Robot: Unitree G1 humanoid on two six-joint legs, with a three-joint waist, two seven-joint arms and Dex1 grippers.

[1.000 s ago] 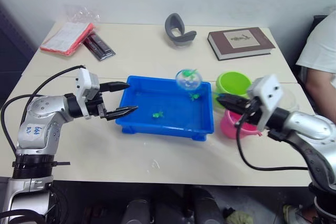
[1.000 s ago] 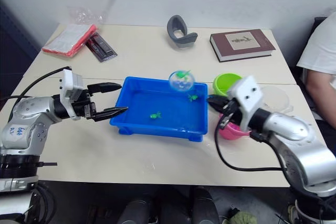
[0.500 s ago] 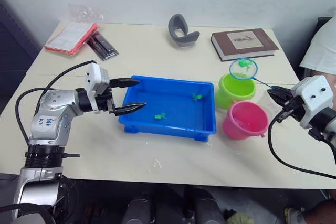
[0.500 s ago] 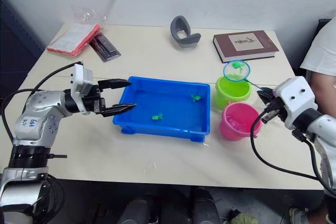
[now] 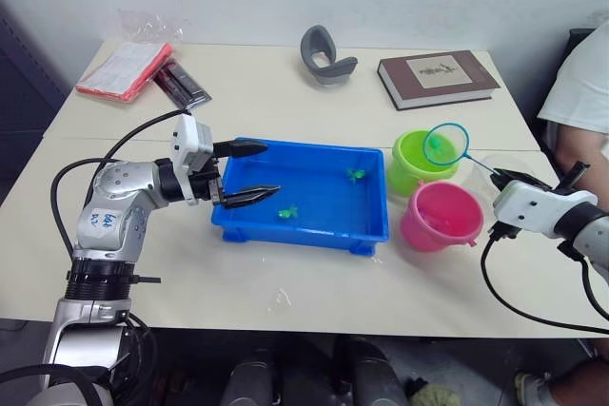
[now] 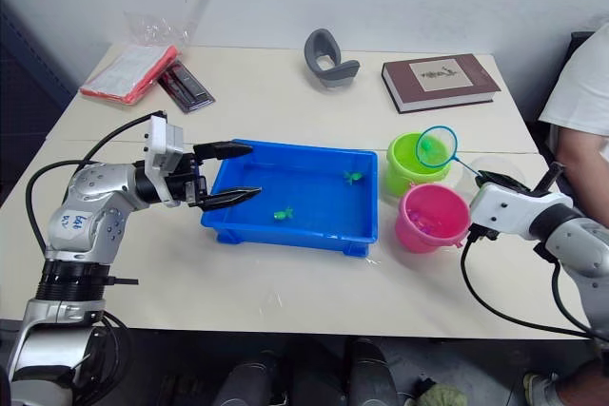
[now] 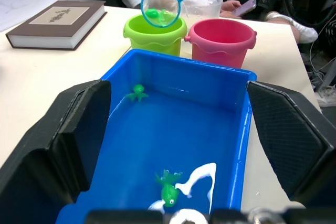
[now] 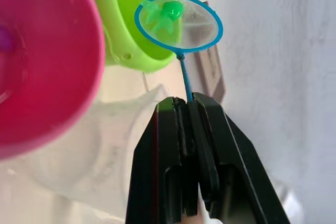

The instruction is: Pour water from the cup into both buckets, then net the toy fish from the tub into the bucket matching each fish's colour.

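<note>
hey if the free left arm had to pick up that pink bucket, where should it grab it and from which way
Probably the rolled rim of the pink bucket, from above, one finger inside the wall and one outside. It stands upright and open-topped. Favour the side nearest the tub: the green bucket crowds the far side. The left end effector is already open.

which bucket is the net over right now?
The lime green bucket: the net, held by the right gripper with a green fish in it, hangs at its rim. The pink bucket sits nearer the robot.
</note>
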